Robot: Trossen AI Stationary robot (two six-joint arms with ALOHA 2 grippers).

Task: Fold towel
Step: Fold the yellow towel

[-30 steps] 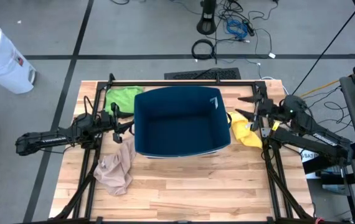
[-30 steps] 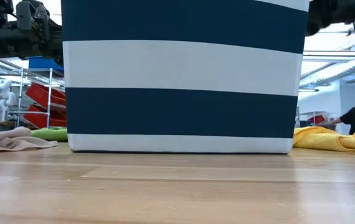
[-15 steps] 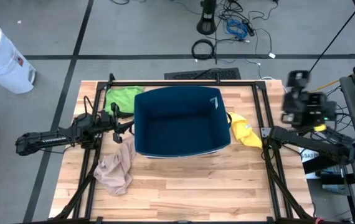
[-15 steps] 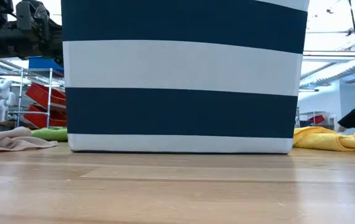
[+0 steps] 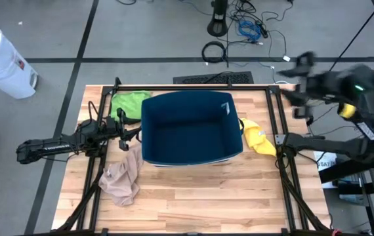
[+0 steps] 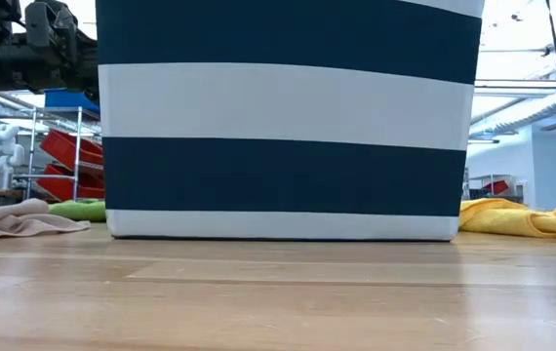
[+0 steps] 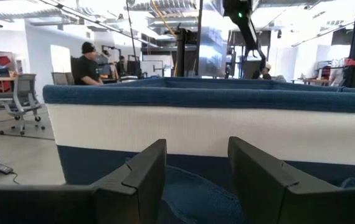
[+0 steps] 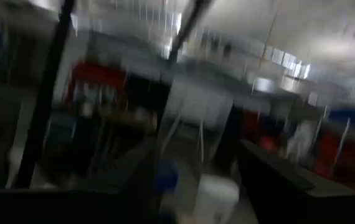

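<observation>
Three towels lie crumpled on the wooden table around a dark blue bin (image 5: 190,128): a beige one (image 5: 123,177) at the near left, a green one (image 5: 129,103) at the far left and a yellow one (image 5: 258,139) to the bin's right. My left gripper (image 5: 133,131) stands open and level just left of the bin, facing its striped wall (image 7: 190,134). Raised high over the table's far right corner, my right gripper (image 5: 298,77) shows blurred and open, with nothing between its fingers (image 8: 271,180).
The blue-and-white striped bin (image 6: 288,117) fills the table's middle and blocks the low view. A black frame (image 5: 193,86) runs round the table. Bare wood (image 5: 200,196) lies along the near edge. A person (image 7: 89,62) sits in the room beyond.
My right gripper has risen steeply from beside the yellow towel to high above the table's far right corner, tipping a little and staying open. It has left the low view. The towels and the bin lie as before.
</observation>
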